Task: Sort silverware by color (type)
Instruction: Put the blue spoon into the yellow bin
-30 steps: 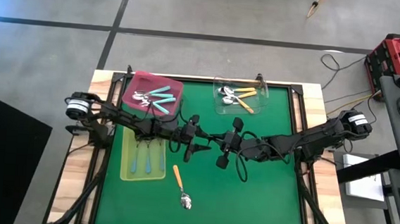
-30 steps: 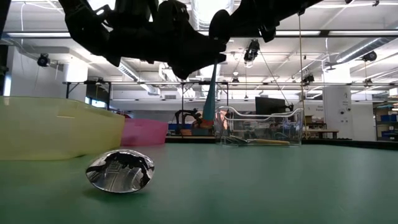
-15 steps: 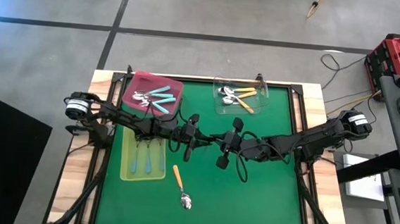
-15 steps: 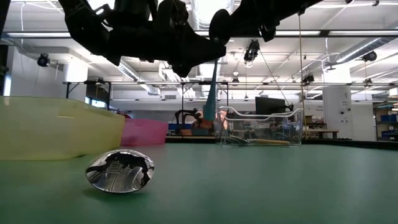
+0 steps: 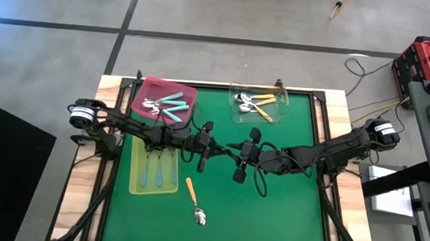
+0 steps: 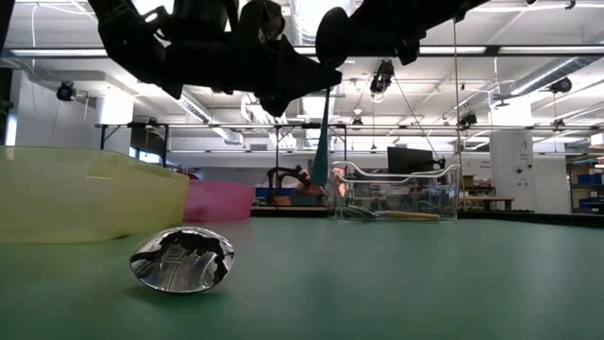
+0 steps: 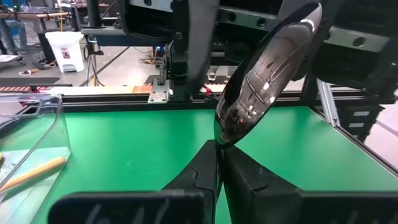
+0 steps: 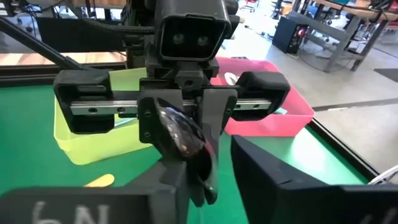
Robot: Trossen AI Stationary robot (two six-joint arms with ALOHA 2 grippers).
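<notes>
two arms meet over the middle of the green table [image 5: 284, 216]. left gripper [image 5: 205, 145] is clenched on a spoon [image 7: 264, 78], shiny bowl sticking up past its fingers [image 7: 199, 171], teal handle [image 6: 323, 142] hanging down in the low view. right gripper [image 5: 246, 153] faces it close by, fingers [image 8: 273, 180] parted either side of that same spoon bowl, not clearly touching it.

counts: three trays. pink tray [image 5: 165, 102] at the far left corner, about three teal spoons in it, exact number hard to tell. clear tray [image 5: 259, 104] at the far middle, about three orange spoons. yellow-green tray [image 5: 156, 169] on the left side, three light blue spoons. one orange spoon [image 5: 194, 199] loose on the mat, near the front, just right of the yellow-green tray.

open room: right half, apart from the clear tray at its far side, and front strip of the mat are bare; trays sit close to the left and far edges.
</notes>
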